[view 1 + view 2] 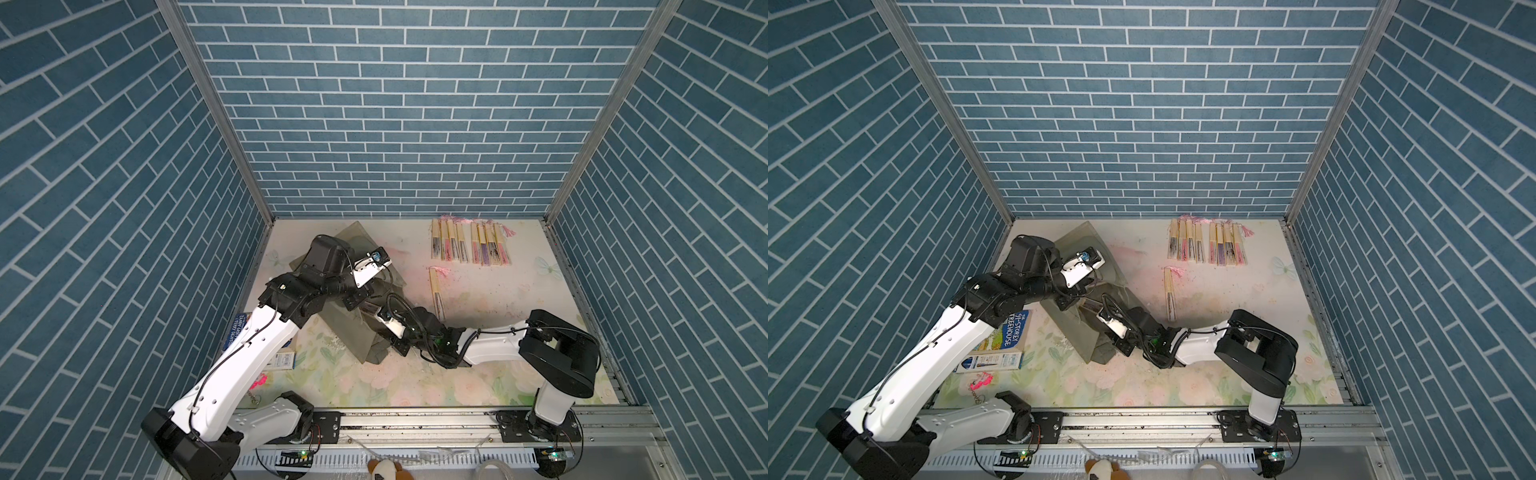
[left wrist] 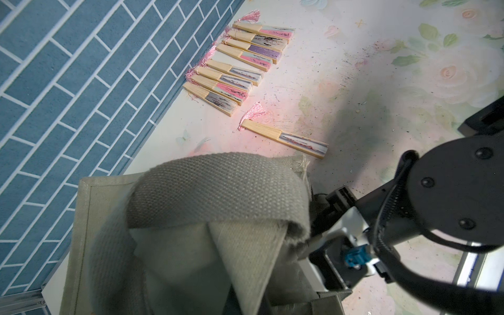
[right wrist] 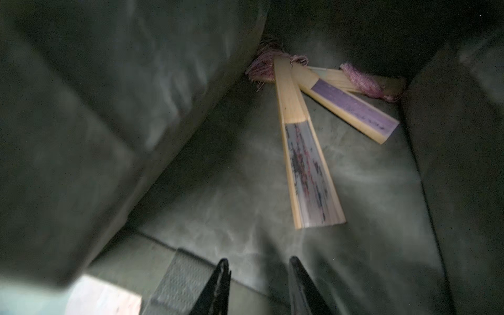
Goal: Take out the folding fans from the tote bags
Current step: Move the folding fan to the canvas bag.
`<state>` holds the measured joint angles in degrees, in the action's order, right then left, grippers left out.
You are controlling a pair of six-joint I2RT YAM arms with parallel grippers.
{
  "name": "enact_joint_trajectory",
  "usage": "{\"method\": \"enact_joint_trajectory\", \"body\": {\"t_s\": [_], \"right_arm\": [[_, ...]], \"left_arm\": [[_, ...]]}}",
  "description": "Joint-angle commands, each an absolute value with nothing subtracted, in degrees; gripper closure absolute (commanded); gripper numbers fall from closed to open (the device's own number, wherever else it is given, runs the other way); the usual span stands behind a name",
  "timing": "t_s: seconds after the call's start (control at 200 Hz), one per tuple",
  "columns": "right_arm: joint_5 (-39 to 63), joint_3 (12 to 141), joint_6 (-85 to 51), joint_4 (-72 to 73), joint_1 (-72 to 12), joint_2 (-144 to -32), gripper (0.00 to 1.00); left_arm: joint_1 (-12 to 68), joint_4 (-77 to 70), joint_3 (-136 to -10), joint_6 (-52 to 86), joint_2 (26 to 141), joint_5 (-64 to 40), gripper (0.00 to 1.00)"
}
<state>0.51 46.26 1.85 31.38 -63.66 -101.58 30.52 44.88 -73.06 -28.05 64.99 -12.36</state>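
Both top views reach me bright and even, lit from overhead; the brick walls [image 1: 395, 104] splay and bend toward the frame edges. The arms [image 1: 257, 353] drop soft shadows on the tabletop [image 1: 498, 291] at lower centre. On the left wrist camera the tote bag [image 2: 218, 191] looms close and slightly soft, while the folding fans [image 2: 240, 62] beyond stay crisp; a broad grey shadow crosses the tabletop. The right wrist camera is dim and grainy inside the bag, its cloth smeared with blur, the right gripper [image 3: 259, 259] dark and unsharp.

Both arms [image 1: 249, 353] have white links, black joints, looping black cables.
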Motion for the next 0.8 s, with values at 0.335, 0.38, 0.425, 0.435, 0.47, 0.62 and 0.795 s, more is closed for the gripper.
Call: {"method": "enact_joint_trajectory", "body": {"t_s": [0.335, 0.38, 0.425, 0.435, 0.47, 0.62, 0.795], "right_arm": [[0.1, 61.5, 7.4, 26.5, -59.1, -113.7, 0.28], [0.5, 63.2, 7.4, 25.0, -58.6, -115.0, 0.27], [0.2, 64.6, 7.5, 24.1, -58.2, -116.0, 0.24], [0.1, 64.9, 7.4, 23.8, -58.1, -116.2, 0.24], [0.0, 65.9, 7.3, 22.8, -57.8, -116.8, 0.22], [2.4, 70.4, 5.8, 16.4, -56.4, -120.2, 0.19], [4.6, 75.9, 3.8, 9.9, -55.4, -123.7, 0.2]], "left_arm": [[30.7, 45.0, -75.3, -29.0, 65.0, -15.1, 1.0], [30.7, 44.9, -75.3, -29.0, 65.0, -15.1, 1.0], [30.7, 45.0, -75.3, -28.9, 65.2, -15.1, 1.0], [30.7, 45.0, -75.4, -29.0, 65.2, -15.1, 1.0], [30.7, 45.0, -75.3, -29.0, 65.2, -15.0, 1.0], [30.8, 45.0, -75.2, -28.9, 65.3, -15.0, 1.0], [30.8, 44.9, -75.1, -29.0, 65.7, -15.1, 1.0]]}}
